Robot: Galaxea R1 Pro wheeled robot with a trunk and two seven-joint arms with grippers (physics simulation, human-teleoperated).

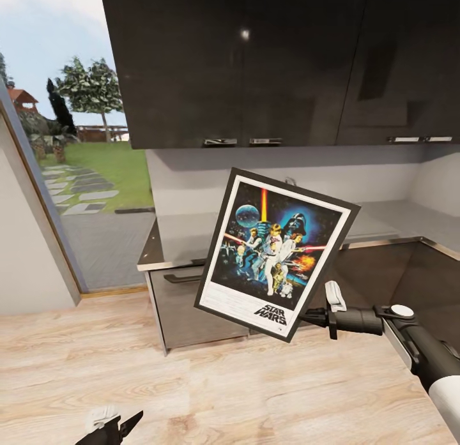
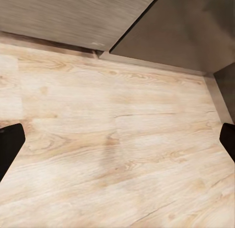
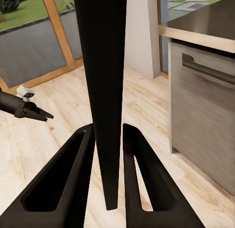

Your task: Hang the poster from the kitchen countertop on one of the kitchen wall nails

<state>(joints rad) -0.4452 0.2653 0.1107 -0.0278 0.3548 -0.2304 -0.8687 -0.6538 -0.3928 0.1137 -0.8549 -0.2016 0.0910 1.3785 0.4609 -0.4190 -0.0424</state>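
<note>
Your right gripper (image 1: 311, 316) pinches the tilted, black-framed Star Wars poster (image 1: 276, 253) (edge-on between the fingers (image 3: 73, 189)); your left gripper (image 1: 121, 426) hangs open, empty.

1. The poster (image 1: 276, 253) has a thin black frame, a white border and blue-black artwork with red and orange streaks; its "STAR WARS" logo is black on white.
2. The tabletop (image 1: 172, 237) is smooth grey with a metallic front edge.
3. The upper cabinets (image 1: 281, 62) are glossy dark brown-black.
4. The floor (image 2: 117, 149) is pale wood with a grain pattern.
5. The right gripper (image 3: 111, 154) is black.
6. The lawn (image 1: 108, 164) is green.
</note>
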